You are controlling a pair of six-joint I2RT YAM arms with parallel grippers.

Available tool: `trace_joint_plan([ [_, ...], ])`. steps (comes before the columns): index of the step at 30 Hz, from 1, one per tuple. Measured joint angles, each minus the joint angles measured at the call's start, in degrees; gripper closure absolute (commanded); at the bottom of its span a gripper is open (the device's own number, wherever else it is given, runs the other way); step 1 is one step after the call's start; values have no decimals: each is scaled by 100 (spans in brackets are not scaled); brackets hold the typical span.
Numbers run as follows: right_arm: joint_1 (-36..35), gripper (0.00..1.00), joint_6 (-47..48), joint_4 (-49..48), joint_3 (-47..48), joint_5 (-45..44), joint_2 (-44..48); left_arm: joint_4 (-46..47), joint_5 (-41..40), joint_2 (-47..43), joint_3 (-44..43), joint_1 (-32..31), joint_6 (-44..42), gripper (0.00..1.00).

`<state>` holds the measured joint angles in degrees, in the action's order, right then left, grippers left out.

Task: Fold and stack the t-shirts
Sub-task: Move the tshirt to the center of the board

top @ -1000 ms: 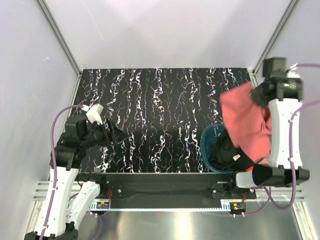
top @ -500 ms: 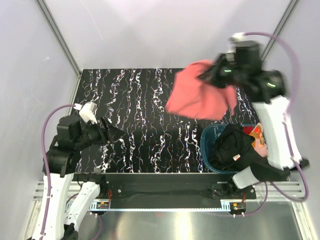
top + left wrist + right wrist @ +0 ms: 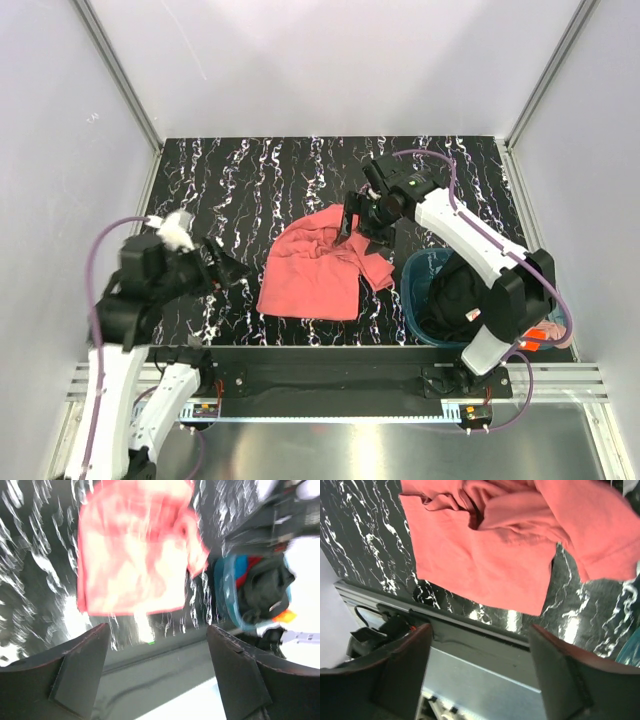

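Note:
A large salmon-red t-shirt (image 3: 315, 272) lies crumpled on the black marbled table (image 3: 250, 180), with one sleeve bunched toward the basket. It shows too in the left wrist view, t-shirt (image 3: 132, 555), and the right wrist view, t-shirt (image 3: 490, 545). My right gripper (image 3: 362, 232) hangs well above the shirt's far right part, open, with nothing between its fingers (image 3: 395, 675). A black t-shirt (image 3: 458, 295) with a small red mark fills the teal basket (image 3: 412, 290). My left gripper (image 3: 228, 270) stands open to the left of the red shirt, apart from it and pointing toward it.
The round teal basket (image 3: 223, 587) stands at the table's near right, close to the red shirt's sleeve. An orange scrap (image 3: 540, 332) peeks out by the right arm's base. The black front rail (image 3: 470, 630) runs along the near edge.
My right arm swung the red shirt from above the basket over to the table's middle, set it down and opened its jaws. The left gripper shifted slightly and opened wider.

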<state>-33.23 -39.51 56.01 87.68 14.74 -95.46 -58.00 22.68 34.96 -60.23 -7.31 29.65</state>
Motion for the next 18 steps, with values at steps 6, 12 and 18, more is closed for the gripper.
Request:
trace_joint_plan([
  [6,0,41,643,-133,-83,-225,-63,363,162,1449,931,-588,433,27],
  [12,105,16,1305,-2,308,-811,-981,1187,-94,3261,247,-1731,527,26],
  [18,669,22,1580,-81,341,-774,-1521,2450,107,5010,-125,-1860,831,26],
])
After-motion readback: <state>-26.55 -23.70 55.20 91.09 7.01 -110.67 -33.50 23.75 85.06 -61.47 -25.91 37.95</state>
